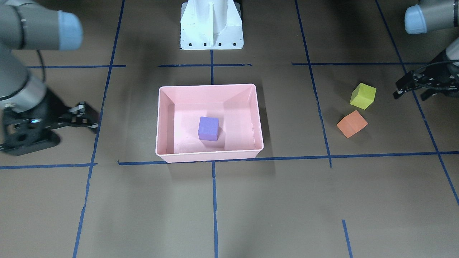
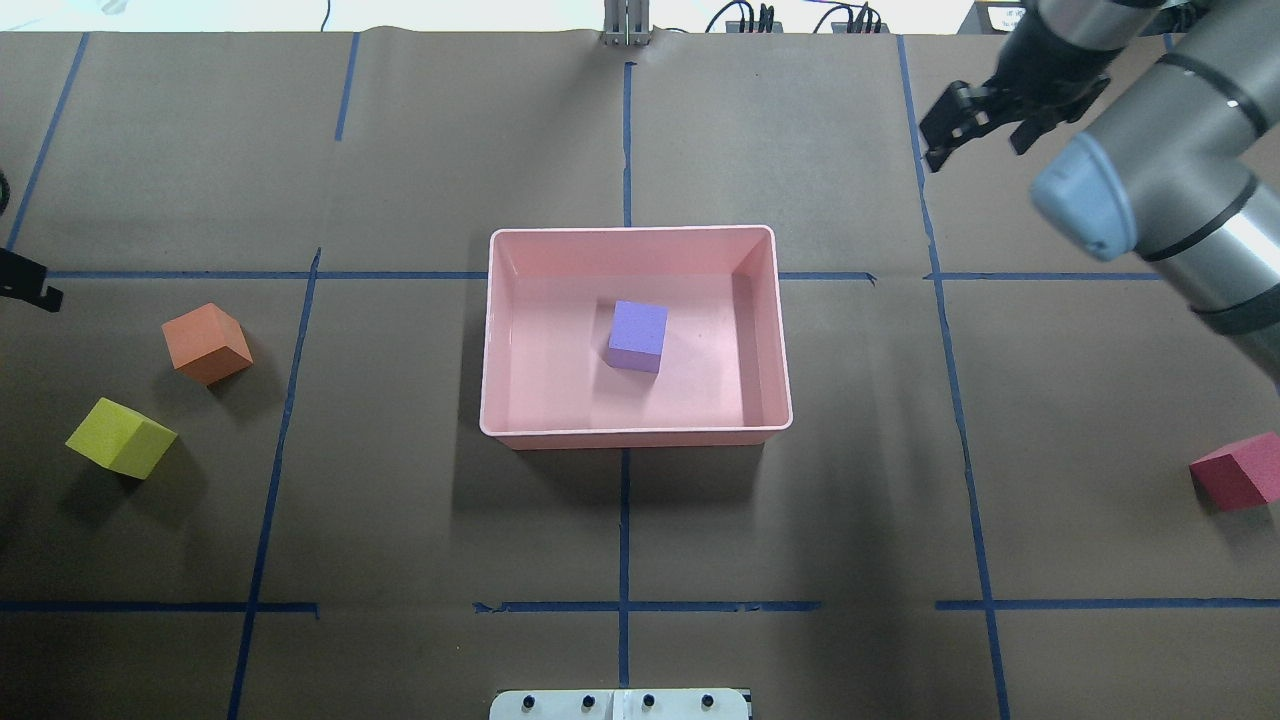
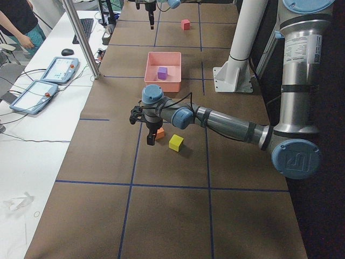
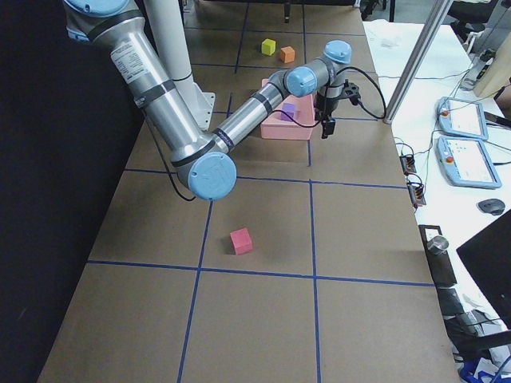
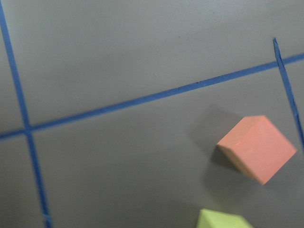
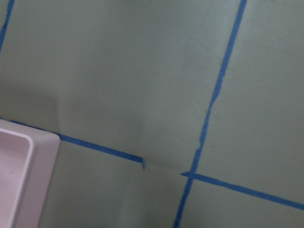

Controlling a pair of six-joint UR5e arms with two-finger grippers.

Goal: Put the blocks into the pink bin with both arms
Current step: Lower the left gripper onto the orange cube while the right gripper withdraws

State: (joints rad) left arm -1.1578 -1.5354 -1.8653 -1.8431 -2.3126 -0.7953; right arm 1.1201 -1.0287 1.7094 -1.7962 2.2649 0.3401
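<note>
The pink bin (image 2: 635, 433) stands mid-table with the purple block (image 2: 638, 336) inside it. The orange block (image 2: 207, 343) and yellow-green block (image 2: 120, 437) lie on the table on my left side. The red block (image 2: 1237, 472) lies alone on my right side. My left gripper (image 1: 411, 92) is open and empty, hovering just outboard of the yellow-green block (image 1: 363, 95) and orange block (image 1: 351, 123). My right gripper (image 2: 975, 140) is open and empty, beyond the bin's far right corner. The left wrist view shows the orange block (image 5: 259, 148) and a corner of the yellow-green block (image 5: 221, 219).
The white pedestal base (image 1: 211, 25) stands behind the bin (image 1: 209, 153) on the robot's side. Blue tape lines divide the brown table. Tablets and cables lie on a white side table (image 3: 48, 81) on the far side. The right wrist view shows the bin's corner (image 6: 28, 166).
</note>
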